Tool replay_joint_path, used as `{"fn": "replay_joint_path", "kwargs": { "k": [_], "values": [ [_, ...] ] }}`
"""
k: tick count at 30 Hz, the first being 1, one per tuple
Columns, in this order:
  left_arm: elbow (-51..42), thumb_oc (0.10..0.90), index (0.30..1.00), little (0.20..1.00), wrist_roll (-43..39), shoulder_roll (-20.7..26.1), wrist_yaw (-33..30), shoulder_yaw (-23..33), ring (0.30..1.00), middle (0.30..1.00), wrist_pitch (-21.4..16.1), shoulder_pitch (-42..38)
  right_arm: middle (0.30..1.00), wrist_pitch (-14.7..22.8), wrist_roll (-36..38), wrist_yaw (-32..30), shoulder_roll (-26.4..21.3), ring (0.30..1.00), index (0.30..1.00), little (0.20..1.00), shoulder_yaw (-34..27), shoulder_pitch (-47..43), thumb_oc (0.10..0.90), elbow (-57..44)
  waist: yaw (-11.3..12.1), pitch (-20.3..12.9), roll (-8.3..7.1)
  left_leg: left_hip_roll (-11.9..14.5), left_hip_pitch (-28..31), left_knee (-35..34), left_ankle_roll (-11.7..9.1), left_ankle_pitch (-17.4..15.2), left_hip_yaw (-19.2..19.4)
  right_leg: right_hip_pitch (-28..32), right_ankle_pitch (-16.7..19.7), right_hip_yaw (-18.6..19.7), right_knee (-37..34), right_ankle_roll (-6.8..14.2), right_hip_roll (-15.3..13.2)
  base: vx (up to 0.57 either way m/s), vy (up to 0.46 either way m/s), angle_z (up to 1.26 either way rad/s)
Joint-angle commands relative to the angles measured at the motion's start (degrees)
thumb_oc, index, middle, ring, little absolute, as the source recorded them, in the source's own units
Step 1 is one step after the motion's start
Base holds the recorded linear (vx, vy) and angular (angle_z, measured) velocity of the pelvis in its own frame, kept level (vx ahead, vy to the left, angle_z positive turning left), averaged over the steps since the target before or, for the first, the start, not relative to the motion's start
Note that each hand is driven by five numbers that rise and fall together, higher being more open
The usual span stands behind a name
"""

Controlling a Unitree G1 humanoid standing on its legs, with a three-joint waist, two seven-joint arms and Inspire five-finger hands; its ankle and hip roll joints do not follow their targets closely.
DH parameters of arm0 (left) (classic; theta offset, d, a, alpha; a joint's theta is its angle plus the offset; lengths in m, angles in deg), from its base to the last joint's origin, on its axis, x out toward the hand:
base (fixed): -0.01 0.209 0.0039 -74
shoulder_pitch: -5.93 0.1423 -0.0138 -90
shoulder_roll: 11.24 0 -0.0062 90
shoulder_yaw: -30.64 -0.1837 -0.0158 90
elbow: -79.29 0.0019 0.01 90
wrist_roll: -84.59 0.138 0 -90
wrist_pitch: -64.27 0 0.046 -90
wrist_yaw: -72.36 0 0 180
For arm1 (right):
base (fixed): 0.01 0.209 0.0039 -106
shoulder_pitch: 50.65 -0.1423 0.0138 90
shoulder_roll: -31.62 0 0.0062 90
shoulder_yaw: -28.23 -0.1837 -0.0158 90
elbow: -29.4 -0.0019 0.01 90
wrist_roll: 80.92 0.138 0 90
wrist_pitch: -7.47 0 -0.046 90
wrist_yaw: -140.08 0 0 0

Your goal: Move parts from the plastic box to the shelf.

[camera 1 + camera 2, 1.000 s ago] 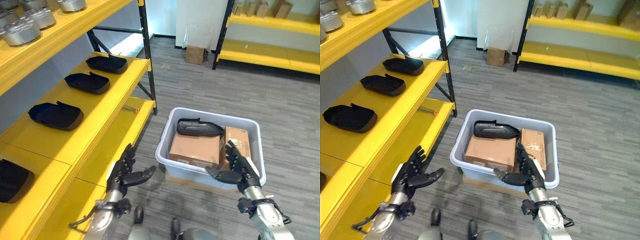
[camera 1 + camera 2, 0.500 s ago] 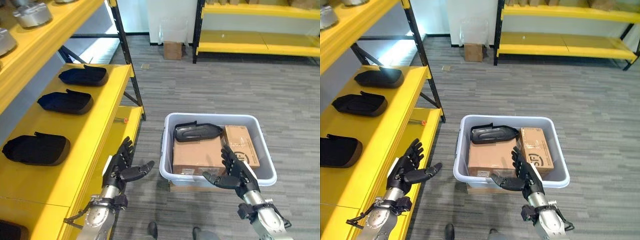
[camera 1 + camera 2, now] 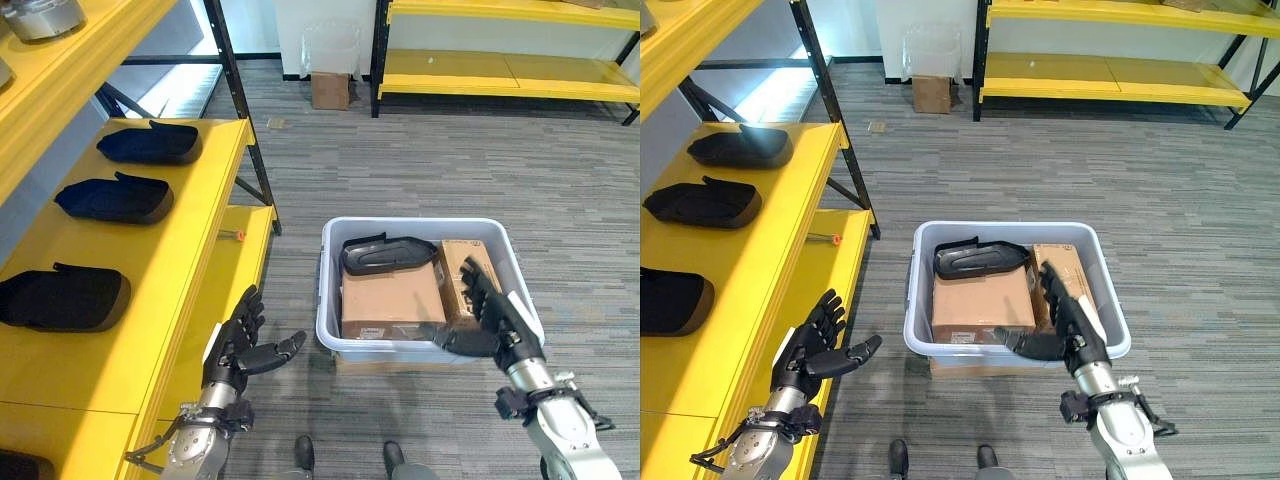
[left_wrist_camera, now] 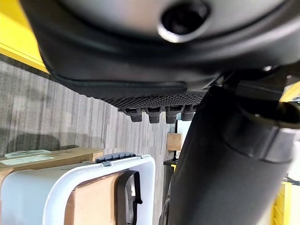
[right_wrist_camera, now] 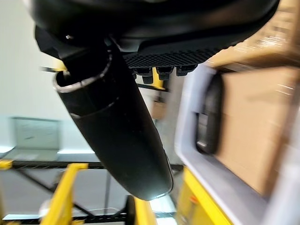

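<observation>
Reaching for the black part (image 3: 388,253) lying atop the cardboard boxes (image 3: 392,300) in the plastic box (image 3: 330,300) at frame centre, both the spread, empty right hand (image 3: 495,320) and left hand (image 3: 240,345) should probably close in from its ends, lifting level toward the shelf (image 3: 180,250) at left.

A warehouse or stockroom: yellow steel shelving (image 3: 150,250) with stored black parts (image 3: 115,198), grey carpet floor (image 3: 400,170), cardboard boxes (image 3: 329,90).

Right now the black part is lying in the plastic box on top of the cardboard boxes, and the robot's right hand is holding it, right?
Not quite. The black part does lie in the plastic box on the cardboard boxes, but the right hand is open at the box's near rim, holding nothing. The left eye view shows this.
</observation>
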Motion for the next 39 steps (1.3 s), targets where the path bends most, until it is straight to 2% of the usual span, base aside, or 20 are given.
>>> {"fn": "replay_joint_path", "kwargs": {
  "k": [1,7,10,13,14,19,22,31,39],
  "values": [
    [-8.18,0.9,1.0,1.0,-0.87,4.22,1.97,3.35,1.0,1.0,-4.61,-1.83,1.0,7.43,-2.15,-2.37,-3.01,1.0,1.0,1.0,-4.35,-7.06,0.9,-4.15,0.82,-4.52,-3.28,4.44,-1.94,5.88,-1.4,-6.68,-0.06,0.28,-0.72,-2.02,-2.66,3.05,-5.53,0.01,-0.047,0.04],
    [-9.32,0.9,1.0,1.0,-1.82,6.45,3.3,1.4,1.0,1.0,-3.66,-3.0,1.0,6.18,-5.95,-4.33,-12.53,1.0,1.0,1.0,-1.64,-18.83,0.9,-1.12,2.02,-3.42,-3.41,5.02,-3.1,5.77,-2.05,-5.83,-0.65,-0.38,-0.8,-2.74,-2.89,2.68,-5.25,-0.03,-0.04,0.04],
    [-9.73,0.9,1.0,1.0,-2.69,7.51,3.56,0.43,1.0,1.0,-3.47,-3.35,1.0,5.13,-7.14,-4.63,-16.47,1.0,1.0,1.0,2.12,-24.89,0.9,1.4,2.63,-2.54,-3.41,5.28,-4.19,5.78,-2.32,-5.3,-1.13,-1.24,-0.72,-3.05,-2.74,2.48,-5.13,-0.07,-0.029,0.1],
    [-9.74,0.9,1.0,1.0,-2.93,8.05,3.34,0.2,1.0,1.0,-3.4,-3.47,1.0,4.54,-7.67,-4.86,-18.69,1.0,1.0,1.0,5.05,-29.28,0.9,3.76,2.84,-1.84,-3.32,5.45,-5.14,5.91,-2.54,-4.93,-1.32,-2.07,-0.65,-3.34,-2.58,2.35,-4.95,-0.08,-0.027,0.06],
    [-9.82,0.9,1.0,1.0,-3.05,8.71,3.05,0.08,1.0,1.0,-3.41,-3.54,1.0,3.71,-8.19,-5.08,-20.49,1.0,1.0,1.0,7.71,-33.3,0.9,5.18,3.31,-0.89,-3.32,5.55,-6.07,5.96,-2.66,-4.58,-1.58,-3.1,-0.56,-3.42,-2.29,2.19,-4.79,-0.11,-0.023,0.05],
    [-9.88,0.9,1.0,1.0,-3.5,9.41,1.87,0.61,1.0,1.0,-3.86,-3.74,1.0,2.2,-7.98,-5.6,-23.0,1.0,1.0,1.0,12.82,-41.09,0.9,10.14,4.16,1.85,-2.91,5.81,-9.22,6.73,-3.01,-3.64,-2.17,-6.36,-0.18,-3.88,-1.02,1.73,-4.55,-0.13,-0.017,0.03],
    [-9.71,0.9,1.0,1.0,-3.28,10.33,0.95,1.17,1.0,1.0,-4.18,-4.01,1.0,0.84,-8.29,-6.19,-26.04,1.0,1.0,1.0,17.47,-48.2,0.9,14.77,4.7,3.95,-2.44,5.79,-11.37,7.3,-3.12,-3.04,-2.41,-9.24,-0.02,-3.62,0.51,1.5,-4.3,-0.13,-0.001,0.06],
    [-8.54,0.9,1.0,1.0,-3.33,11.05,-0.75,1.99,1.0,1.0,-4.94,-4.71,1.0,-0.48,-9.85,-7.25,-27.68,1.0,1.0,1.0,26.36,-61.64,0.9,23.4,5.84,7.53,-1.96,5.88,-14.63,8.58,-3.24,-2.24,-2.45,-14.0,0.05,-3.26,3.44,1.19,-3.78,-0.07,0.007,-0.01],
    [-7.27,0.9,1.0,1.0,-2.86,10.92,-2.12,2.55,1.0,1.0,-5.53,-5.57,1.0,-0.88,-12.18,-8.0,-28.43,1.0,1.0,1.0,31.18,-69.36,0.9,27.11,6.36,9.84,-1.52,5.92,-16.65,9.6,-3.33,-2.08,-2.78,-16.83,-0.68,-3.18,6.11,0.82,-3.32,-0.04,-0.001,-0.01]
  ]
}}
